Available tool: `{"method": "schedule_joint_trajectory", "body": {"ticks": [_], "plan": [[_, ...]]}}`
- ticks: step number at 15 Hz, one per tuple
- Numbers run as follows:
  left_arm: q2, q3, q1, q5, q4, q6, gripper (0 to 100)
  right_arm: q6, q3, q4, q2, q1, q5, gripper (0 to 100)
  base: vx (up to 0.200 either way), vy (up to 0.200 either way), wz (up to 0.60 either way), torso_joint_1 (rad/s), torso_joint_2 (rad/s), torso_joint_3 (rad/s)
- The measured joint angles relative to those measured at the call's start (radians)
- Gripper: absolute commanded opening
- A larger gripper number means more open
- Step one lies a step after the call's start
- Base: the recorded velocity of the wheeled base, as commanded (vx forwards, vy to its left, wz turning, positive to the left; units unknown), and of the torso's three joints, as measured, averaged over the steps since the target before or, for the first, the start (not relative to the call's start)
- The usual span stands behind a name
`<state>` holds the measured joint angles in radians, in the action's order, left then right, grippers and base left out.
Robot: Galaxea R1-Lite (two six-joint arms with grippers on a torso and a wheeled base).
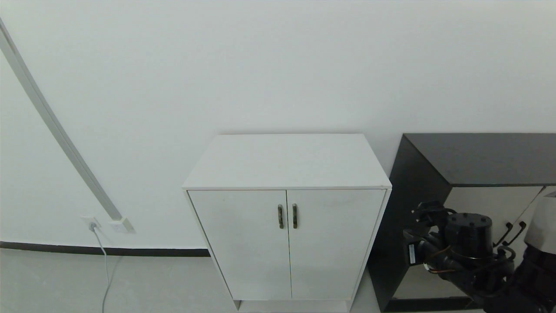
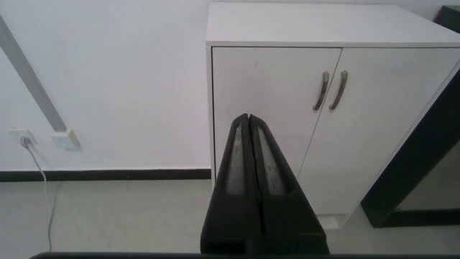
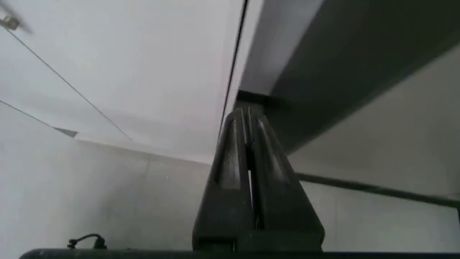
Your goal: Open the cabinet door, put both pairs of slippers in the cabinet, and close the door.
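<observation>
Cabinet: white, two doors, set on the floor against a white wall, at the centre of the head view. Both doors are seen shut and flush, with the seam running down the middle. Two dark upright handles are noted at the seam, the left handle and the right handle just beside each other, high on the doors. The cabinet top is flat and pale.

Left gripper: held in front of the cabinet's left door and apart from it. The fingers are pressed together, with nothing between them.

Right gripper: its fingers are closed to a hairline seam and nothing is pinched. The right arm is seen low at the right of the head view, in front of a black sideboard.

The black sideboard stands just right of the white cabinet, against the same wall; whether the two touch cannot be told.

To the left, a grey conduit strip is run diagonally down the wall to a small box near a wall socket. A pale cable is plugged in there and hangs to the floor. A dark skirting band is seen along the base of the wall.
</observation>
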<state>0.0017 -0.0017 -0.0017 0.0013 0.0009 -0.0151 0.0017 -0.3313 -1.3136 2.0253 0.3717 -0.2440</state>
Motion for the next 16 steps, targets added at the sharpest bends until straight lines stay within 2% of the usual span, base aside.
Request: {"method": "schedule_joint_trajectory", "body": {"ticks": [5,9,12,16], "plan": [[0.0,0.0,0.0,0.0,0.0,0.001,0,0.0,0.238,-0.074,-0.169,-0.019,0.0,0,0.0,0.0,0.0,0.0,0.0,0.0],[0.0,0.0,0.0,-0.001,0.0,0.002,0,0.002,0.324,-0.084,-0.273,-0.056,0.0,0,0.0,0.0,0.0,0.0,0.0,0.0],[0.0,0.001,0.0,-0.001,0.0,0.002,0,0.003,0.331,0.018,-0.371,-0.089,0.004,0,0.0,0.0,0.0,0.0,0.0,0.0],[0.0,0.0,0.0,-0.001,0.0,0.001,0,0.009,0.331,0.277,-0.56,-0.102,0.036,0,0.0,0.0,0.0,0.0,0.0,0.0]]}}
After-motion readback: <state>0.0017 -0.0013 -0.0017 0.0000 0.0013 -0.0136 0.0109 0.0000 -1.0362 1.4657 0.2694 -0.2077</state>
